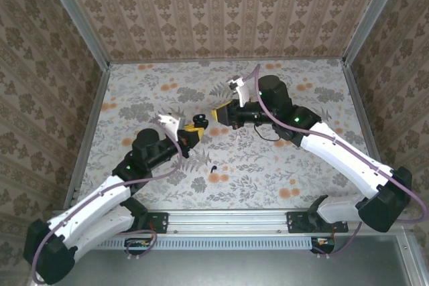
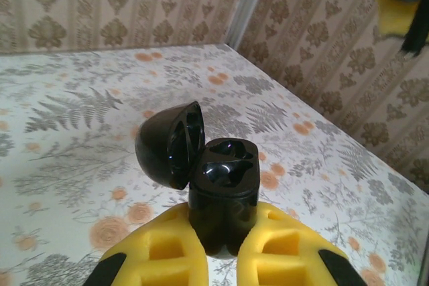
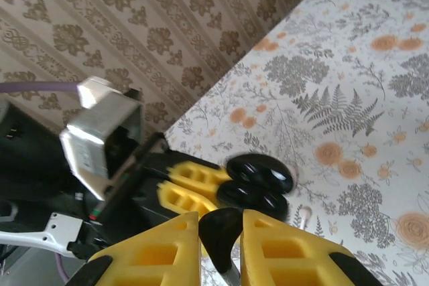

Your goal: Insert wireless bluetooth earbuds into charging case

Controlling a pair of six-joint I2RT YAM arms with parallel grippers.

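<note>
Floral table (image 1: 268,173), patterned walls (image 1: 221,11), metal rail (image 1: 228,220)

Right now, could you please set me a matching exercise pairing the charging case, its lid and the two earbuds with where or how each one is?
Things:
1. charging case
2. lid
3. nearer earbud, closer to the arm bases
4. farther earbud

Places or states:
A. lying loose on the table
B. swung open
C. pinched in the right gripper
D. gripped by the left gripper

Pairs: 1-D, 2-B, 3-A, 4-C.
</note>
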